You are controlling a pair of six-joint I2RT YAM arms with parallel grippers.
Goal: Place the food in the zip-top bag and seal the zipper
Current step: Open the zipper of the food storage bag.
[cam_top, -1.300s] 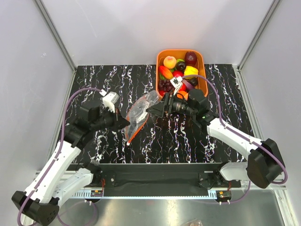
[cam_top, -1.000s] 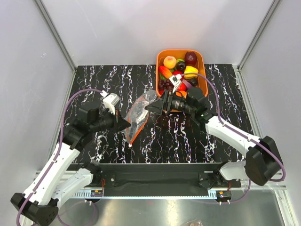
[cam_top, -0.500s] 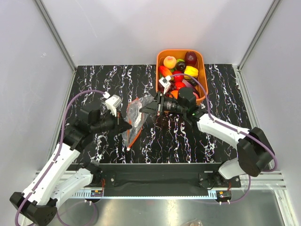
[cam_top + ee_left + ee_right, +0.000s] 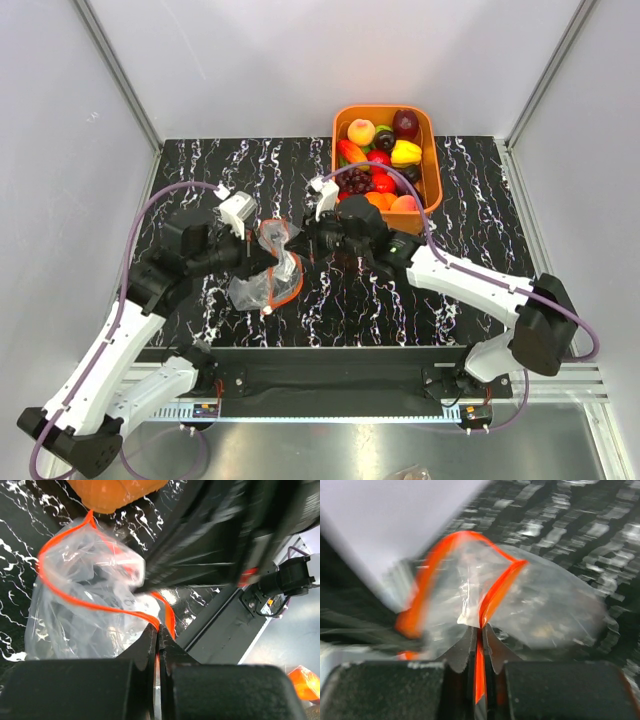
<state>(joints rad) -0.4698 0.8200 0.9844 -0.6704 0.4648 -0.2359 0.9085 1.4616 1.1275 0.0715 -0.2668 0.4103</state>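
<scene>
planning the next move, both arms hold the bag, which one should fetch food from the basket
Right, probably. The right pincer, shut on the zipper of the zip-top bag, is nearer the basket of food. The left pincer, also shut on the zipper, is farther and can hold the bag.

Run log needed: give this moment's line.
left gripper, right gripper: shut on clear plastic bag's red-orange zipper; toy food: in orange basket

- Left arm point(image 4: 128, 325) and right arm point(image 4: 462, 282) meet at the bag point(image 4: 257, 289), closing the middle.
- Basket point(image 4: 385, 108) blocks far right.
- Table point(image 4: 200, 165) open far left, near right.
</scene>
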